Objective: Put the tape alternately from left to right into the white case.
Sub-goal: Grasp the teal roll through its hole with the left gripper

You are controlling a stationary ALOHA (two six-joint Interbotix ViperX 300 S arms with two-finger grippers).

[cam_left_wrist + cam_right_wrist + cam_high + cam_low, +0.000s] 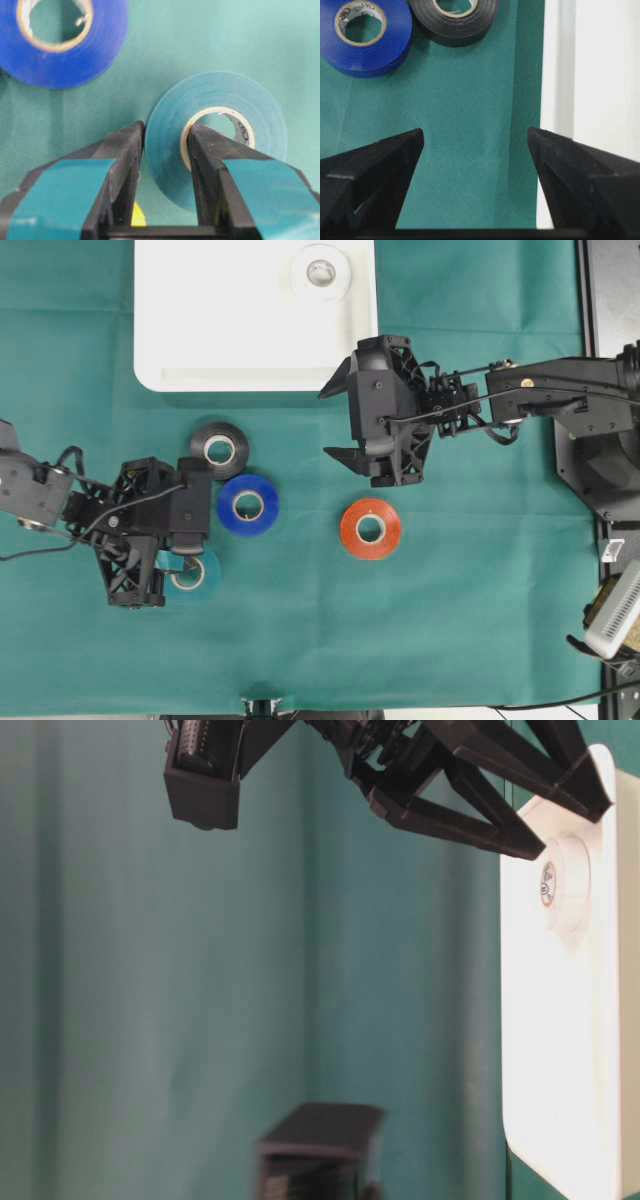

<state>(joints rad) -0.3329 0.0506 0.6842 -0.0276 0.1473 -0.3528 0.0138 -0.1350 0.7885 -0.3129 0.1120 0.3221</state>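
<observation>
Left gripper [165,150]: jaws closed on the wall of the teal roll [215,135], one finger outside the ring and the other down through its pale core. The roll is held just above the green cloth [480,620] near the cloth's left front area, partly hidden under the gripper in the overhead view. A scrap of yellow shows beneath the jaws in the wrist view; what it is cannot be told.

Right gripper [475,145]: jaws spread wide, holding nothing. It hangs over bare cloth just off the front right corner of the case [160,350], whose rim shows at the right of its wrist view.

Case: at the rear edge of the cloth, centre. One white roll [320,272] already lies inside, toward its rear right.

Other rolls on the cloth: black [219,448] and blue [248,505] touching or nearly so, just beside the left gripper on its case side; red-orange [370,528] apart, to the front of the right gripper.

Governing relation: the case lies rearward and to the right of the gripped teal roll. A ring has no long axis; the grip is across one wall, so the roll should hang from that side. The left arm has the roll in hand and is the arm to carry it. The black and blue rolls sit on the direct line to the case, so in my judgement the roll needs a clear lift before any travel. The right arm is nearer the red-orange roll.
</observation>
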